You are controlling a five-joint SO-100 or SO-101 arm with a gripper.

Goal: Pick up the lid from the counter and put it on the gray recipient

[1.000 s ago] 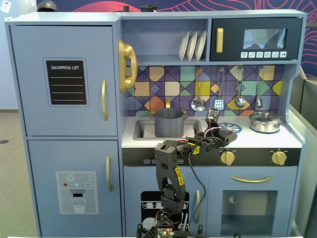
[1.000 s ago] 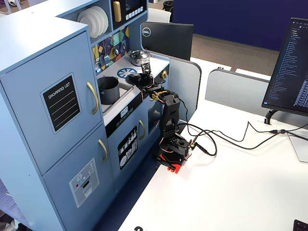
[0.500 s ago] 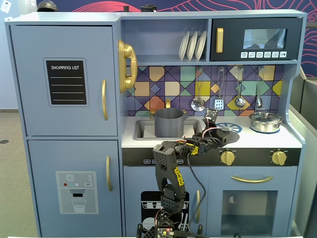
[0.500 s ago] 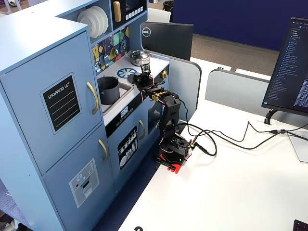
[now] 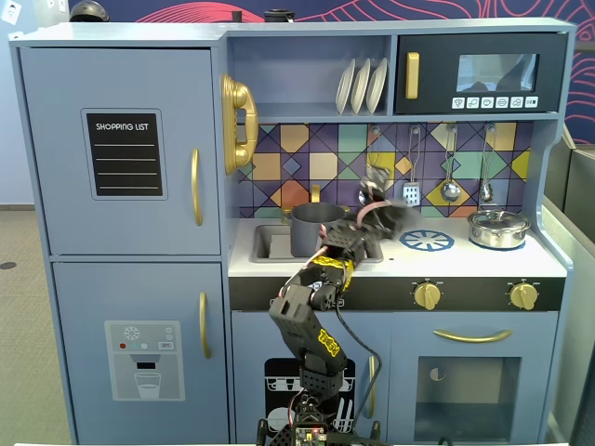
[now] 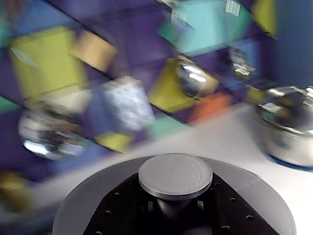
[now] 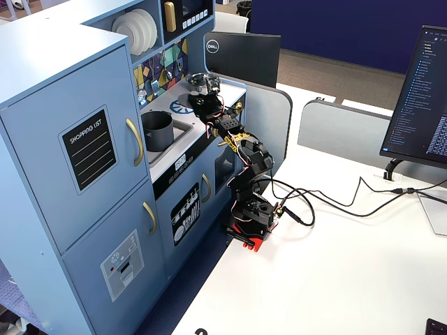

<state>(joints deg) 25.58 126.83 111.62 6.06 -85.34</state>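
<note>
The gripper (image 5: 383, 219) is holding the lid (image 6: 174, 205) above the white counter (image 5: 465, 257), its jaws clenched on the lid's small knob (image 6: 175, 175), as the wrist view is showing. The lid is being held in the air between the gray recipient (image 5: 317, 229), which is standing in the sink (image 5: 268, 243), and the blue burner print (image 5: 427, 241). 1 shiny silver pot (image 5: 498, 228) is resting at the right of the counter in a fixed view.
</note>
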